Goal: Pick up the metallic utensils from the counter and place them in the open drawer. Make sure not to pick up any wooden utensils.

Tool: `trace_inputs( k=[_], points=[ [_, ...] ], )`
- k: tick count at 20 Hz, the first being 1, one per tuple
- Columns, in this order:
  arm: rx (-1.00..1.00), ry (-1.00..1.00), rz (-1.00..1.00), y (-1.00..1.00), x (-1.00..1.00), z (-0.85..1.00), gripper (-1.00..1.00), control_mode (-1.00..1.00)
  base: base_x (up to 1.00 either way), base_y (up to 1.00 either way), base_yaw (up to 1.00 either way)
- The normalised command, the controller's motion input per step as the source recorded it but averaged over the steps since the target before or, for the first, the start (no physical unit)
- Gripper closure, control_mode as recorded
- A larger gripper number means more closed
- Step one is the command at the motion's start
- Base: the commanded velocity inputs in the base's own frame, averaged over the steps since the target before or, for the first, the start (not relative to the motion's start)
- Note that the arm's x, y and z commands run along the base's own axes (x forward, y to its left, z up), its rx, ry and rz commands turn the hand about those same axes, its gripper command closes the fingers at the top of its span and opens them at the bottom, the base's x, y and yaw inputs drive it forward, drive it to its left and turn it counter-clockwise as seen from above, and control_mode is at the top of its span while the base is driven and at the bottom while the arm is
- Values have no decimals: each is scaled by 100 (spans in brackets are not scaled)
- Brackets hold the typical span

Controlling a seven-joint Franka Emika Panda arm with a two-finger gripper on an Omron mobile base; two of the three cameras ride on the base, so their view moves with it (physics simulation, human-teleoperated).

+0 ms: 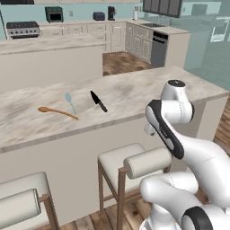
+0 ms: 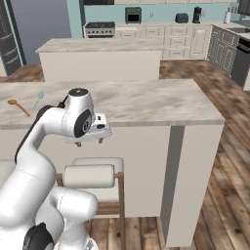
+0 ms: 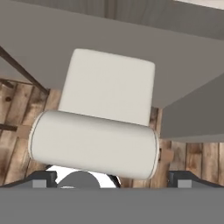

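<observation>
Jaws (image 2: 89, 142) spread wide, empty, pointing down over cream stool (image 3: 107, 85) in front of desk (image 1: 134, 96), below desk edge. Stool's padded backrest roll (image 3: 94, 144) just under fingertips (image 3: 43, 178) in hand view.

Knife (image 1: 99, 101) flat on desk, long axis diagonal, dark blade tip toward far left, handle toward near edge. Silver-blue spoon (image 1: 70, 103) just left of it, bowl at far end, handle toward near edge. Wooden spoon (image 1: 57, 112) further left, lying crosswise, bowl at left end, handle tip near silver spoon's handle end. All three well apart from jaws.
</observation>
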Motion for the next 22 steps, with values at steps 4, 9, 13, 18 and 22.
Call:
trace_inputs(
  k=[4,9,13,18,22],
  points=[
    [15,-47,-4,21,-48,11,-100,-100,0,0,0],
    [19,-52,-8,22,-28,18,-100,-100,0,0,0],
    [4,-28,-29,45,10,32,-100,-100,0,0,0],
    [0,8,-20,30,16,57,-100,-100,0,0,0],
    [0,31,-14,44,40,72,-100,-100,0,0,0]
  ],
)
